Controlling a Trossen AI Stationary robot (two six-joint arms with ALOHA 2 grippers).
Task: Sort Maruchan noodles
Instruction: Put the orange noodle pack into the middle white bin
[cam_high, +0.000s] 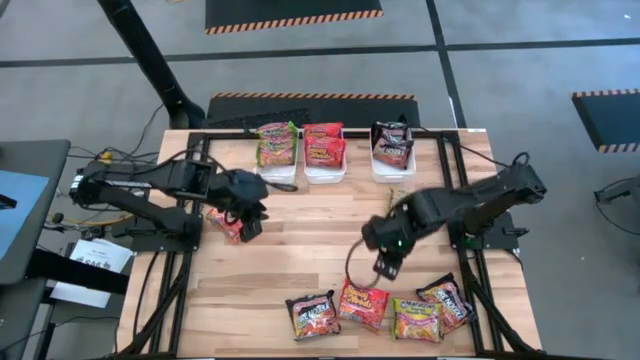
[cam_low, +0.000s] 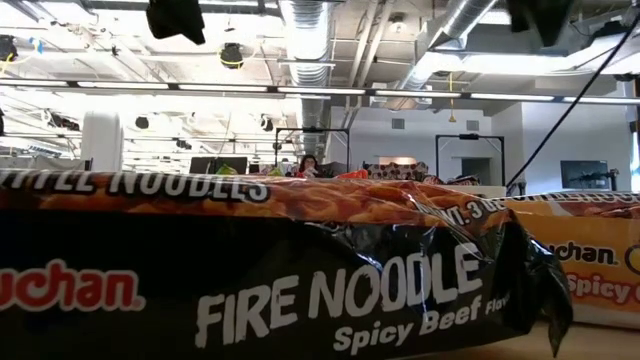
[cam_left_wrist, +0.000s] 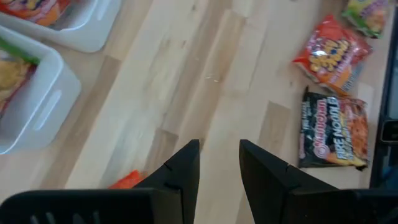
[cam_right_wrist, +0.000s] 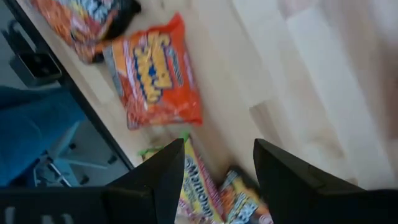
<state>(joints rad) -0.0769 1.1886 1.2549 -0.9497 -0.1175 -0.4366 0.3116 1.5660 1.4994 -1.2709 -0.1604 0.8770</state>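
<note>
Several Maruchan noodles packets lie flat along the table's near edge: a black one (cam_high: 313, 315), a red-orange one (cam_high: 363, 303), a green-yellow one (cam_high: 415, 318) and another dark one (cam_high: 447, 300). One more red-orange packet (cam_high: 224, 223) lies at the table's left, partly under my left gripper (cam_high: 250, 215). That gripper hangs open above the wood (cam_left_wrist: 219, 155) with nothing between its fingers. My right gripper (cam_high: 385, 262) is also open, above the near row. Its fingers (cam_right_wrist: 214, 168) stand over the green-yellow packet (cam_right_wrist: 199, 186), next to the red-orange one (cam_right_wrist: 155, 71).
Three white bins stand at the far edge. They hold green-yellow packets (cam_high: 277, 145), red-orange packets (cam_high: 323, 148) and black packets (cam_high: 391, 145). Bare wood and another green-yellow packet, mostly hidden under my right arm, lie between the bins and the near row. In the low view the black packet (cam_low: 300, 270) fills most of the picture.
</note>
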